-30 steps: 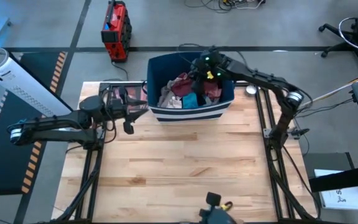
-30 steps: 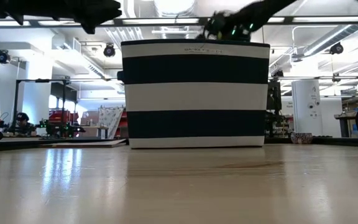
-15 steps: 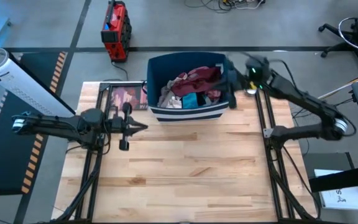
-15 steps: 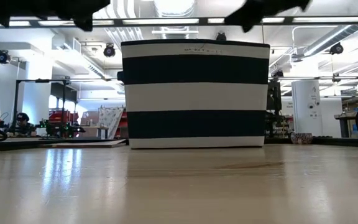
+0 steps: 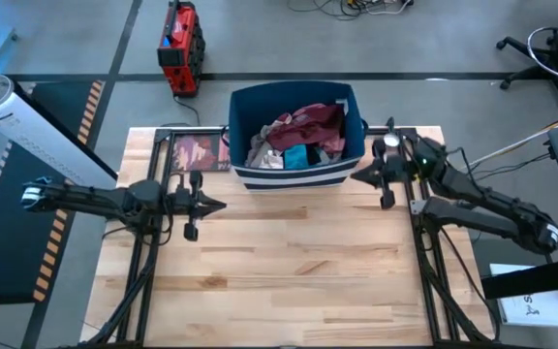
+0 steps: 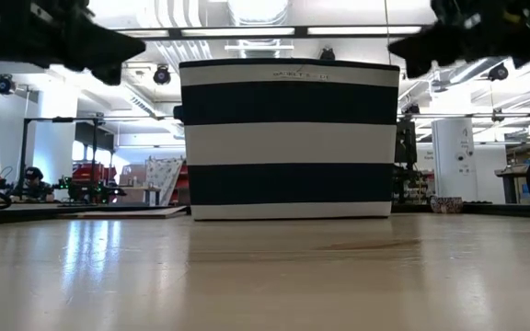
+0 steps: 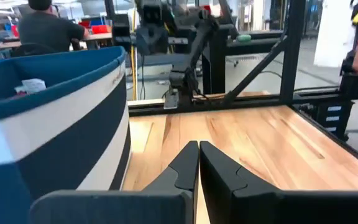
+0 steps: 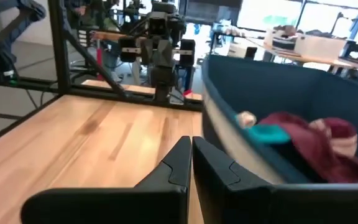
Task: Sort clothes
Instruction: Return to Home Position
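Fingers (image 7: 180,167) on the left gripper (image 7: 197,148) are pressed together with nothing between them. Same story on the right gripper (image 8: 190,144), its two dark fingers (image 8: 174,163) are clenched on empty air.

From overhead, the left gripper (image 5: 219,205) sits over the left side of the light wooden slatted table (image 5: 289,267), pointing toward the middle, a little in front of the bin's left corner. The right gripper (image 5: 358,176) is over the right side, pointing back at it, just beside the bin's front right corner but not touching. In the low view both arms hang as dark shapes up near the top, well clear of the tabletop.

All the clothes (image 5: 296,134) I can see are piled inside the dark blue rectangular fabric bin with white stripes (image 5: 296,175), which stands upright at the back edge of the table, about centred. On top is a crumpled maroon cloth piece (image 5: 310,120), with a small teal cloth piece (image 5: 296,155) below it and a pale whitish fabric piece (image 5: 263,152) bunched against the left wall. The right wrist view catches the maroon and teal bits over the rim too — they're sitting below the bin's top edge.

Beyond the table there's a red box-shaped unit (image 5: 179,46) on the grey floor, and a person in a dark top (image 7: 41,26) shows in the room behind.
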`<action>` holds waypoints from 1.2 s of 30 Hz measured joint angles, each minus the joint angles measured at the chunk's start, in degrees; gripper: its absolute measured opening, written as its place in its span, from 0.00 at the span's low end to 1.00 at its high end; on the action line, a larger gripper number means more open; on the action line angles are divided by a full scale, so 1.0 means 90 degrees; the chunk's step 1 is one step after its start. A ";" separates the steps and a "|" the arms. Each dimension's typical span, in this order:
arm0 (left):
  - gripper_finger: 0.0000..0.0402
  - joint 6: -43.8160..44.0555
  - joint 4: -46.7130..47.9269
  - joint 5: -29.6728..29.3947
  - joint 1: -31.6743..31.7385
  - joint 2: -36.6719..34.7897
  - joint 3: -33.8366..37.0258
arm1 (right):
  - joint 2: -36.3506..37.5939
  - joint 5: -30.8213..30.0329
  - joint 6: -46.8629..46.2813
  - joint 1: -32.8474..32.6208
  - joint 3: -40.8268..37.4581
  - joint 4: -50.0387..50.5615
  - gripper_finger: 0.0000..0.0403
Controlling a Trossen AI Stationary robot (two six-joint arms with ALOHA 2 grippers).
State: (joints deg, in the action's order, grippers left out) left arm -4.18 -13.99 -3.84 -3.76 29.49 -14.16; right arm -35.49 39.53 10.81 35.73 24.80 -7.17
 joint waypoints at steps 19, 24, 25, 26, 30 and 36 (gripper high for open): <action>0.00 0.0384 0.1255 -0.0019 -0.0038 -0.3285 0.1261 | 0.3938 -0.0022 -0.0847 0.0018 -0.2279 0.0411 0.00; 0.00 0.0597 0.1790 -0.0306 -0.0061 -0.3280 0.1262 | 0.3942 -0.0150 -0.0740 0.0018 -0.2113 0.1276 0.00; 0.00 0.0672 0.1886 -0.0360 -0.0061 -0.3279 0.1270 | 0.3935 -0.0233 -0.0752 0.0017 -0.2104 0.1286 0.00; 0.00 0.0735 0.1883 -0.0395 -0.0061 -0.3280 0.1296 | 0.3928 -0.0399 -0.0798 0.0019 -0.2102 0.1248 0.00; 0.00 0.0629 0.1608 -0.0584 -0.0064 -0.3280 0.1382 | 0.3933 -0.1591 -0.1220 -0.0026 -0.2459 0.0233 0.00; 0.00 0.0473 0.1441 -0.0913 -0.0057 -0.3278 0.1412 | 0.3712 -0.1934 -0.1475 -0.0291 -0.2669 -0.0615 0.00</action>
State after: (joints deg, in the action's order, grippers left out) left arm 0.08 -1.01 -12.05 -4.27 -0.01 -1.45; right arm -2.08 22.12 -2.47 33.11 0.78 -12.70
